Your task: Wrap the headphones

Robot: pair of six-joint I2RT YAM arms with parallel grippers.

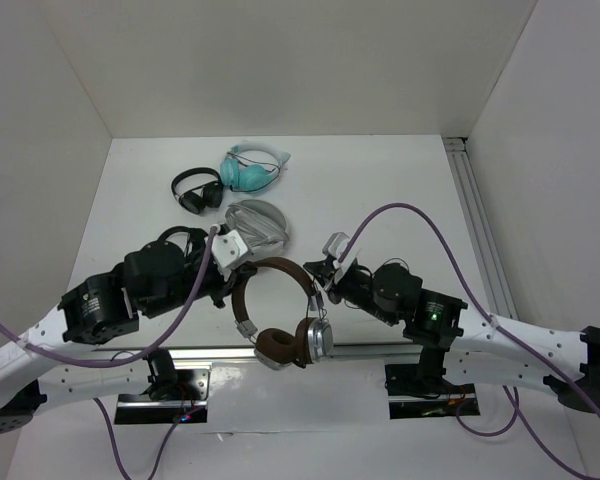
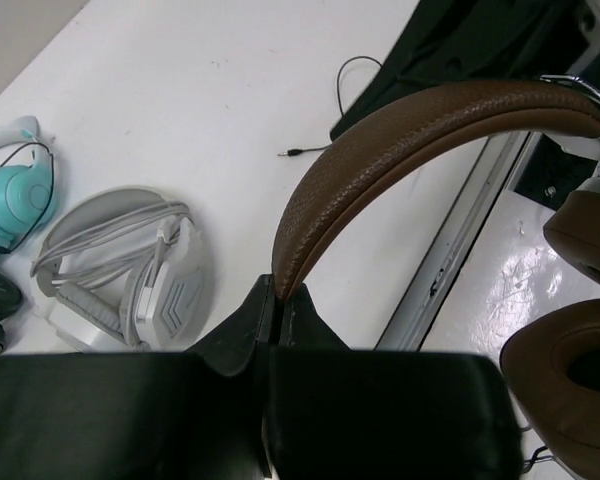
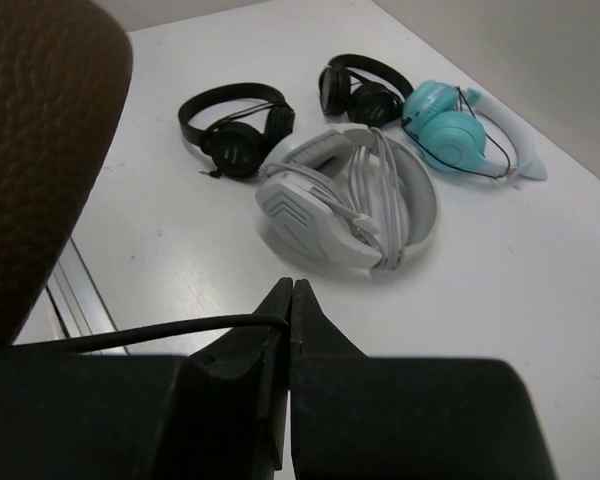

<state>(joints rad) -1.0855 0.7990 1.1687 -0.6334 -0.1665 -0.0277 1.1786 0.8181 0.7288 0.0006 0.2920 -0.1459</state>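
Observation:
The headphones [image 1: 280, 268] hang above the table's near edge, dark brown headband arching over two brown-and-silver earcups [image 1: 292, 344]. My left gripper [image 1: 232, 294] is shut on the left end of the headband [image 2: 400, 130], pinched between the jaws [image 2: 278, 298]. The earcups [image 2: 576, 368] show at the right of the left wrist view. My right gripper [image 1: 321, 284] sits by the right side of the band. In the right wrist view it [image 3: 292, 305] is shut on the thin dark cable [image 3: 130, 335], which runs off to the left. The cable's plug [image 2: 290, 153] lies on the table.
Farther back lie a white pair [image 1: 257, 225] with its cord wrapped, a teal pair [image 1: 252, 168] and a black pair [image 1: 197, 188]. Another black pair [image 3: 235, 130] lies partly under my left arm. A metal rail [image 1: 360, 350] runs along the near edge, another [image 1: 477, 210] along the right.

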